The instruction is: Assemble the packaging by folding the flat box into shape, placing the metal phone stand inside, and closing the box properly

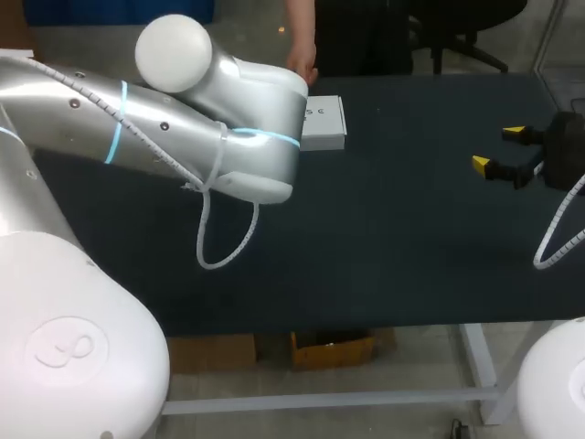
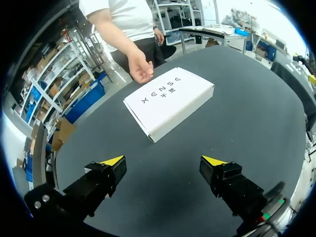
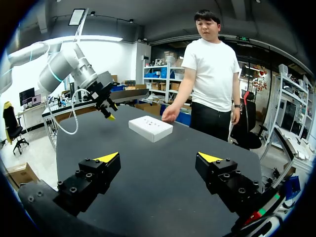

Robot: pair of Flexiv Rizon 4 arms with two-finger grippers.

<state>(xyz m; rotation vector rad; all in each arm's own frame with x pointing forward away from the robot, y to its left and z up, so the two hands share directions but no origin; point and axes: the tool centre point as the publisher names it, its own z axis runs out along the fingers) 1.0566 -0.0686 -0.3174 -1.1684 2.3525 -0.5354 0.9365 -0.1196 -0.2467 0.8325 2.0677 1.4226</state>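
Observation:
A white closed box (image 1: 324, 122) lies flat near the table's far edge; it also shows as the white box (image 2: 169, 101) ahead of my left gripper (image 2: 164, 160) and the white box (image 3: 150, 128) far ahead of my right gripper (image 3: 158, 157). My left gripper is open and empty, hovering short of the box; in the head view my left arm (image 1: 183, 128) hides it. My right gripper (image 1: 500, 149) is open and empty at the table's right side. A person's hand (image 2: 140, 69) hangs just beyond the box, not touching it. No phone stand is visible.
The dark table (image 1: 393, 247) stretches between the two grippers. A white cable (image 1: 224, 229) loops down from my left arm. My left arm's gripper (image 3: 104, 106) shows above the table in the right wrist view.

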